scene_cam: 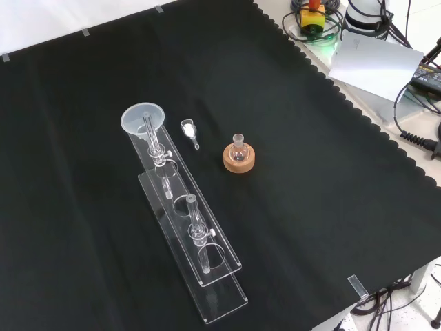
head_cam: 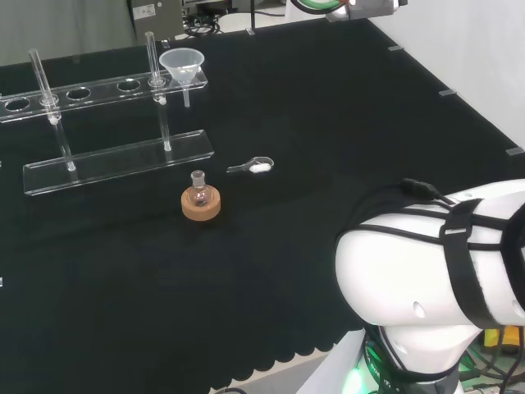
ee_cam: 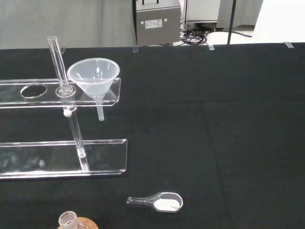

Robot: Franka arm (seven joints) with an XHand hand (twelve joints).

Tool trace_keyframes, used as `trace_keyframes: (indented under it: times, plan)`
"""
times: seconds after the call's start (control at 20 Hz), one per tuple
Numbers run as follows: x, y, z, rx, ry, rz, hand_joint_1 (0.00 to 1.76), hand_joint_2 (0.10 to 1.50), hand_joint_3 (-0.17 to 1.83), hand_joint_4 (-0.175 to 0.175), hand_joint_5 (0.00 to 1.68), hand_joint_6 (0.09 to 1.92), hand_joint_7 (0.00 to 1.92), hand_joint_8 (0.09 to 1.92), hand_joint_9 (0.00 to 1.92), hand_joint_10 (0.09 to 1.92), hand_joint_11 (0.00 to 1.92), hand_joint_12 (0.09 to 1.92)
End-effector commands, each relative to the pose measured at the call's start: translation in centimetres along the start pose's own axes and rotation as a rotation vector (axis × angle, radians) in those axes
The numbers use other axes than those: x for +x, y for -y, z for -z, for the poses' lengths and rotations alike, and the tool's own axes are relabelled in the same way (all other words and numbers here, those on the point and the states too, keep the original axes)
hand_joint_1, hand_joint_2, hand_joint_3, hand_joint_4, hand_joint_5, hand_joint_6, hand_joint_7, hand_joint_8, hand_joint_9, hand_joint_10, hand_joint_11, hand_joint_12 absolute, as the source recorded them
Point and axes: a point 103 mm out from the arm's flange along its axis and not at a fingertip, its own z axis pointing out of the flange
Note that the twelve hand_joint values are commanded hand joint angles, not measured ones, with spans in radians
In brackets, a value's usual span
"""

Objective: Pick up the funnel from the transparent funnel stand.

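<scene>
A table (scene_cam: 331, 207) covered in black cloth is seen from above. On it stands a transparent funnel stand (scene_cam: 180, 227), made of a drilled upper shelf carried on thin clear posts over a flat base. The funnel (scene_cam: 143, 118) sits upright in the end hole of that shelf, at the stand's far end in the front view and its right end in the head view (head_cam: 182, 64). Its wide mouth sits above the shelf and its stem hangs down through the hole, clear of the base below. One clear post (ee_cam: 58, 62) rises just beside the funnel's rim.

Near the stand lie a small clear scoop (scene_cam: 188, 129) holding white powder and a small flask (scene_cam: 239, 147) seated on a cork ring (scene_cam: 239, 160); both are apart from the funnel.

Whether the hand is open or closed cannot be told from these pictures. The funnel has not yet been grasped.

To do this step well, the funnel would best be approached from the open side, away from the neighbouring post. The cone should be taken just under the rim and lifted straight up until the stem has cleared the hole, so the light stand is not dragged or tipped.
</scene>
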Motion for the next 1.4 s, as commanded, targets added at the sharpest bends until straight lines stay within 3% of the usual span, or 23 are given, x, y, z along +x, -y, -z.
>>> trace_keyframes:
  times: [0.05, 0.2, 0.55, 1.0, 1.2, 1.4]
  plan:
    - [-0.1, 0.0, 0.0, -0.011, 0.011, -0.001, 0.0, 1.13, 0.57, 0.007, 0.12, 0.16, 0.05, 0.57, 0.24, 0.64, 0.15, 1.27]
    - [-0.3, -0.2, 0.3, -0.013, 0.011, -0.005, 0.0, 1.19, 0.46, 0.008, 0.16, 0.09, 0.06, 0.55, 0.24, 0.62, 0.11, 1.34]
    - [-0.6, -0.9, -0.3, -0.001, 0.014, -0.015, 0.0, 1.2, 0.43, 0.008, 0.16, 0.09, 0.06, 0.55, 0.25, 0.62, 0.11, 1.34]
    - [-2.4, -3.8, -1.8, 0.015, 0.011, -0.074, 0.0, 1.21, 0.43, 0.008, 0.17, 0.09, 0.06, 0.55, 0.25, 0.62, 0.11, 1.34]
    - [-3.0, -5.7, -2.6, 0.016, 0.017, -0.06, 0.0, 1.21, 0.42, 0.007, 0.18, 0.09, 0.07, 0.55, 0.26, 0.62, 0.11, 1.34]
    - [-2.8, -9.6, -3.7, 0.022, 0.03, -0.006, 0.01, 1.18, 0.39, 0.002, 0.21, 0.09, 0.14, 0.58, 0.3, 0.64, 0.14, 1.36]
